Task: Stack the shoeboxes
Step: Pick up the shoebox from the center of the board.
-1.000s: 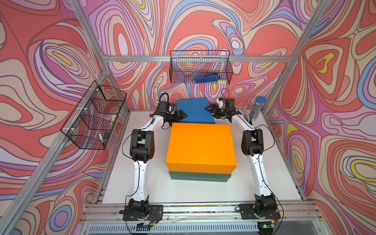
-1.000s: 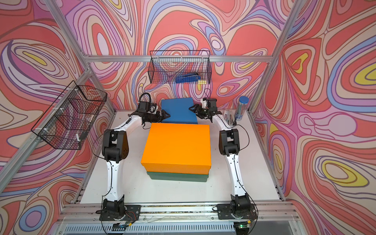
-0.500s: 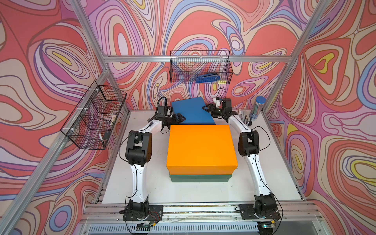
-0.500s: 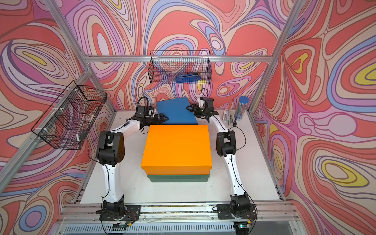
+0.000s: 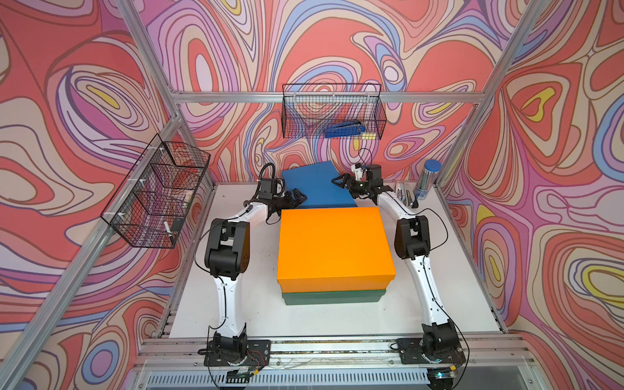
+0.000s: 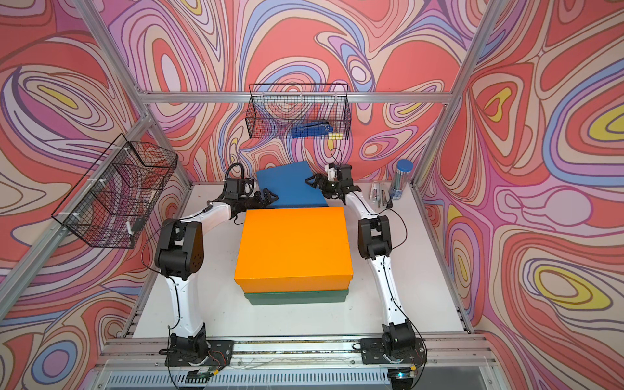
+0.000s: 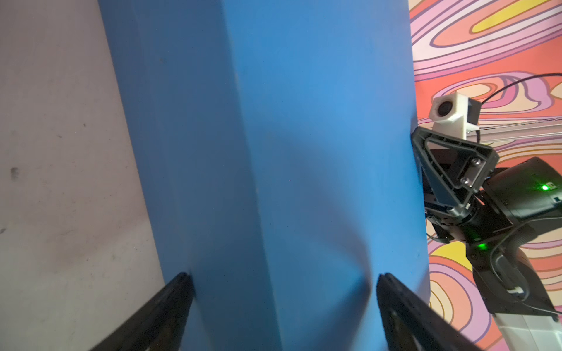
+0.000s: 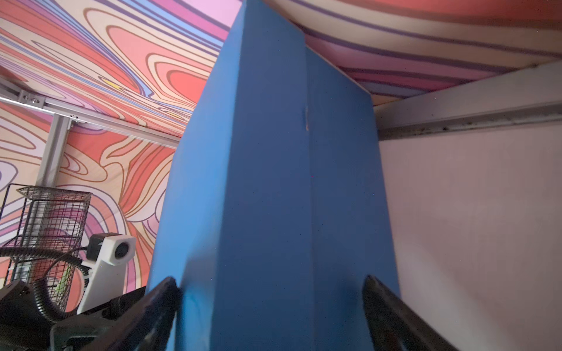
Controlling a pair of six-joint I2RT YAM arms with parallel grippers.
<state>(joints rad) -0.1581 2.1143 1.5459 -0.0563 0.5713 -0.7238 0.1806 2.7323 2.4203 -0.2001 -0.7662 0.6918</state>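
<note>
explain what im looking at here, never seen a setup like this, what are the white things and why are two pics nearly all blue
The white things are two robot arms, each ending in a two-finger gripper. Both top views look down on the whole table; the mostly blue pictures come from cameras on the arms' wrists, close to the blue box. An orange box sits on a green box. Behind them the blue box is tilted: the left gripper clamps one end; the right gripper straddles the other, grip unclear.

Both top views are bright and sharp, lit evenly from above, with soft shadows. Wrist views are dimmer; the blue shoebox (image 7: 304,121) looks slightly blurred up close.
</note>
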